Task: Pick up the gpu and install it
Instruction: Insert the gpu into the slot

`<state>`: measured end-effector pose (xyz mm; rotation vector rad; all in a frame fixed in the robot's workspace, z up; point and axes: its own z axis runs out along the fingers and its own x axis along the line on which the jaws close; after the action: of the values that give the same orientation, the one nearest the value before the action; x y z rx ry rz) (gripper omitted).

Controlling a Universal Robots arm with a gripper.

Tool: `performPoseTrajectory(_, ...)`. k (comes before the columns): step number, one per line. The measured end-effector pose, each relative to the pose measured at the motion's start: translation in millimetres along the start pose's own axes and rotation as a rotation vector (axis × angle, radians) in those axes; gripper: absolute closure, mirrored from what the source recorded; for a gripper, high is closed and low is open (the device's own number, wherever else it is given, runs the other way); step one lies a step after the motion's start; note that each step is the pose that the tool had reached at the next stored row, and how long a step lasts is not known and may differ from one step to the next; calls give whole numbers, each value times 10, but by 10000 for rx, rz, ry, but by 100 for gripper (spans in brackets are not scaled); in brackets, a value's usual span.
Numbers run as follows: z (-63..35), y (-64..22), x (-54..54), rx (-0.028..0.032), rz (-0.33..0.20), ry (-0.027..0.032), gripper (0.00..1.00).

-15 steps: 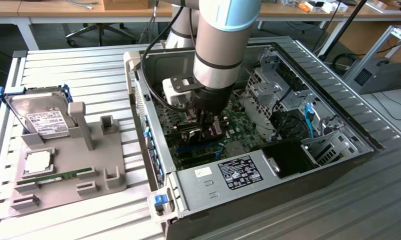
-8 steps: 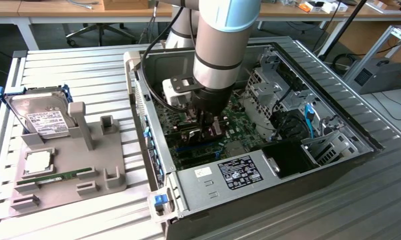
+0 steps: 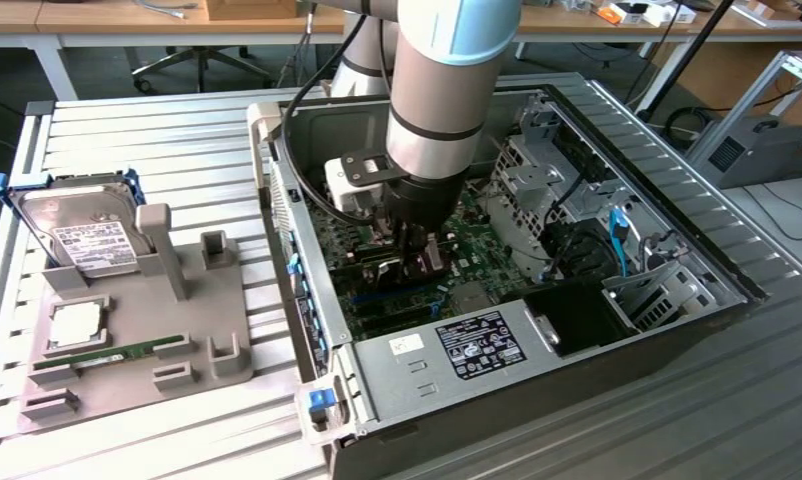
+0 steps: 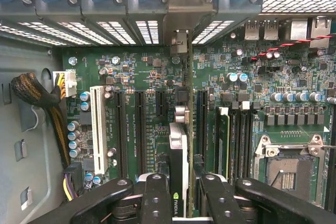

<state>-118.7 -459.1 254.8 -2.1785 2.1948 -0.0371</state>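
Observation:
The gpu (image 4: 178, 150) stands on edge between my fingers (image 4: 156, 195), a thin card with a silver end bracket (image 4: 180, 43) reaching toward the case's rear slot openings. My gripper (image 4: 184, 195) is shut on the card's near end. The card runs along the green motherboard (image 4: 147, 77), in line with the black expansion slots (image 4: 140, 129); whether it sits in a slot I cannot tell. In the exterior view my gripper (image 3: 415, 252) is down inside the open computer case (image 3: 288, 180), with the gpu (image 3: 424, 262) under it just over the board.
A grey holder (image 3: 148, 330) at the exterior view's left carries a hard drive in a blue frame (image 3: 81, 225), a RAM stick (image 3: 121, 352) and a chip (image 3: 78, 325). The power supply (image 3: 475, 345), drive cage (image 3: 655, 290) and a cable bundle (image 4: 37, 93) crowd the case.

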Motion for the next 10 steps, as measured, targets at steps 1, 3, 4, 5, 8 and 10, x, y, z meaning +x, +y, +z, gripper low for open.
performPoseTrajectory(1, 0, 0, 0, 0, 0, 0, 73)
performPoseTrajectory(3, 0, 0, 0, 0, 0, 0, 73)
performPoseTrajectory(4, 0, 0, 0, 0, 0, 0, 73)
performPoseTrajectory(5, 0, 0, 0, 0, 0, 0, 73)
performPoseTrajectory(8, 0, 0, 0, 0, 0, 0, 73)
performPoseTrajectory(10, 0, 0, 0, 0, 10, 0, 73)
